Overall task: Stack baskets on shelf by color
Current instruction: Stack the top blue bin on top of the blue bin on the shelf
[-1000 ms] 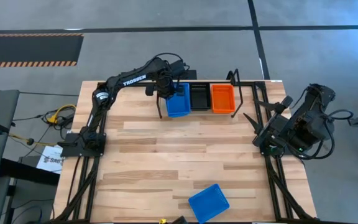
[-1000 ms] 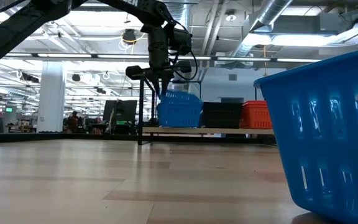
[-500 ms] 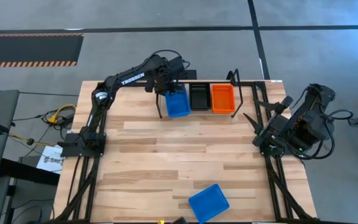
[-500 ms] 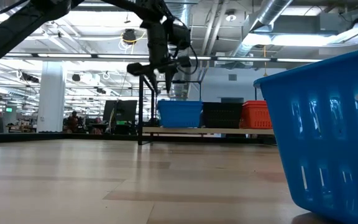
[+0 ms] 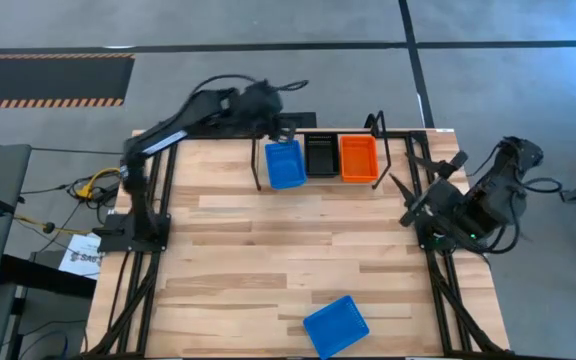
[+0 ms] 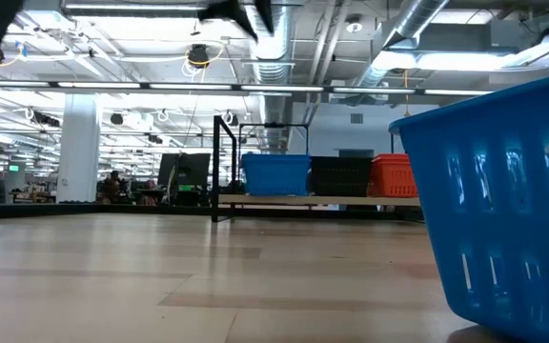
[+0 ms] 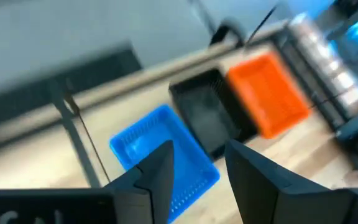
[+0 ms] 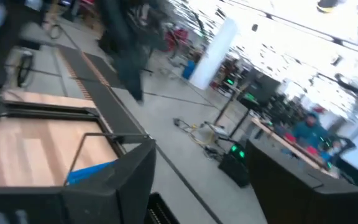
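My left hand [image 7: 194, 168] hangs part-open and empty above the narrow wooden shelf [image 5: 388, 160], so I'd pinch the light, stiff blue slotted plastic basket [image 5: 335, 325] at the bench's near edge by its rim.

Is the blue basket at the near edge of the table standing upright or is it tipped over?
Upright. The high view looks straight into the open top of the blue basket, and in the low view its rim is up.

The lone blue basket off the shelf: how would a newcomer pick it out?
Find the plank table, then its near edge, opposite the shelf. The blue basket sits there alone, skewed; the other baskets sit lined up on the shelf.
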You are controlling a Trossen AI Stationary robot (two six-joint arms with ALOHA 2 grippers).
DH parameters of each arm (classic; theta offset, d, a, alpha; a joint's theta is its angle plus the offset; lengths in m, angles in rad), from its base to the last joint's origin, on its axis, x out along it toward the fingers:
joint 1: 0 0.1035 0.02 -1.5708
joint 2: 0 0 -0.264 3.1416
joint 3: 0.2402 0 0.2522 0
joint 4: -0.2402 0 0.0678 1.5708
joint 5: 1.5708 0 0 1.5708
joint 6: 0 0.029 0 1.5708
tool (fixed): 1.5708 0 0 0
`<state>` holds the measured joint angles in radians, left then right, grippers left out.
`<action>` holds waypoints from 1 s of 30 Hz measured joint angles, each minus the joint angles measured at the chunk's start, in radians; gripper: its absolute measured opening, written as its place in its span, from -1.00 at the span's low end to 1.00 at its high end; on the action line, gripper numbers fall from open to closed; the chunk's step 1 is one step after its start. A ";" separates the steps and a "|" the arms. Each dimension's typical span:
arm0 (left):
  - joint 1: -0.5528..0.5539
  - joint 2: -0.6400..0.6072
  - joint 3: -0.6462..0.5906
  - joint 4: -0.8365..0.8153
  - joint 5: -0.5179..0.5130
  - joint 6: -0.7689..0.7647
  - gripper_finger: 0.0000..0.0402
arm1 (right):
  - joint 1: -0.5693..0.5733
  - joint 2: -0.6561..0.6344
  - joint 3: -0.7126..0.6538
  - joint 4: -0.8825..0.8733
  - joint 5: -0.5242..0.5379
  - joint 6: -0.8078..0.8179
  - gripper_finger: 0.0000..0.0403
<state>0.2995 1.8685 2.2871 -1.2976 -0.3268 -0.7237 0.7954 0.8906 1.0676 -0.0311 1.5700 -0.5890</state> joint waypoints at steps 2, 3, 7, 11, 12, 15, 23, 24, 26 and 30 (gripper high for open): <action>-0.082 -0.063 0.000 0.012 -0.116 0.017 -0.34 | -0.030 0.000 0.000 -0.001 0.000 0.032 0.17; -0.128 -0.092 0.000 0.011 -0.174 0.018 -0.34 | -0.043 -0.001 0.000 0.000 0.000 0.044 0.08; -0.317 -0.178 0.001 0.008 -0.413 0.025 -0.34 | -0.089 -0.004 0.000 -0.002 -0.108 0.105 -0.49; -0.485 -0.214 0.001 -0.001 -0.565 0.048 -0.34 | -0.149 -0.002 0.000 -0.078 -0.391 0.231 -0.93; -0.516 -0.217 0.001 -0.002 -0.583 0.056 -0.34 | -0.175 0.000 0.000 -0.113 -0.473 0.290 -0.92; -0.584 -0.216 0.000 -0.029 -0.601 0.087 -0.34 | -0.279 0.019 0.000 -0.246 -0.737 0.507 -0.95; -0.620 -0.185 0.000 -0.183 -0.595 -0.027 -0.34 | -0.535 0.196 0.000 -0.515 -1.234 0.774 -0.98; -0.619 -0.184 0.000 -0.205 -0.598 -0.035 -0.34 | -0.557 0.230 0.000 -0.521 -1.269 0.774 -0.98; -0.618 -0.179 0.000 -0.237 -0.597 -0.045 -0.34 | -0.599 0.301 0.000 -0.498 -1.340 0.757 -0.99; -0.606 -0.162 -0.001 -0.241 -0.599 -0.040 -0.34 | -0.669 0.451 0.000 -0.461 -1.454 0.715 -0.99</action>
<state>-0.3065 1.7062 2.2862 -1.5388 -0.9258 -0.7642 0.1267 1.3416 1.0676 -0.4919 0.1155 0.1257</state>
